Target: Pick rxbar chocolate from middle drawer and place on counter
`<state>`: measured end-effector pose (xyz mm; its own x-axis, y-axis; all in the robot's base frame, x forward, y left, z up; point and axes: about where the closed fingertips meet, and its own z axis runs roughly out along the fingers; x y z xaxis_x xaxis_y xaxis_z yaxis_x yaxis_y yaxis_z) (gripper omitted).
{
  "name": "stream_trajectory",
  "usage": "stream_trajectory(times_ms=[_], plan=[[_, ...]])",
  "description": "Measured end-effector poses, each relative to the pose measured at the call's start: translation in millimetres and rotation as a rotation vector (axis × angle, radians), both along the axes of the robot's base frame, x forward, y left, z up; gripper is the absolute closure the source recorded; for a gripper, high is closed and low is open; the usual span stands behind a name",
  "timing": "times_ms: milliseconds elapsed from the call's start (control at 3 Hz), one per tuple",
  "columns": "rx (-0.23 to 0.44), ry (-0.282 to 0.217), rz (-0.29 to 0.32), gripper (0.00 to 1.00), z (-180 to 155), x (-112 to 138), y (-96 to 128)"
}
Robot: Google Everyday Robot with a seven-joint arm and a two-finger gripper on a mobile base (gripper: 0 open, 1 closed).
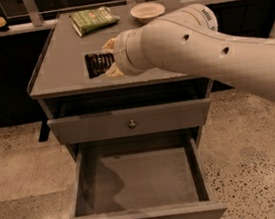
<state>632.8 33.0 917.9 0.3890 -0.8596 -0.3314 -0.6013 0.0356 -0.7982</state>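
Bar: small flat black wrapped rxbar chocolate (95,65), likely light, slick, bendable; cream two-finger pincer (109,60) pinches one end over matte grey counter (61,66).

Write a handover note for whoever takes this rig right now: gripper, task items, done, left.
Gripper: shut on the rxbar chocolate, over the counter near its front edge.
Middle drawer: pulled open, nothing visible inside.
Done: bar out of the drawer and over the counter.
Left: lower it onto the counter if it is not resting yet (cannot tell), release, withdraw.
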Motion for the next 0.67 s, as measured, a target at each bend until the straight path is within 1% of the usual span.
stream_trajectory(times_ms=[333,667], plan=[[-0.001,0.001,0.000,1.00,-0.7,-0.4,-0.1],[-0.018,0.002,0.010,1.00,3.4,10.5,0.8]])
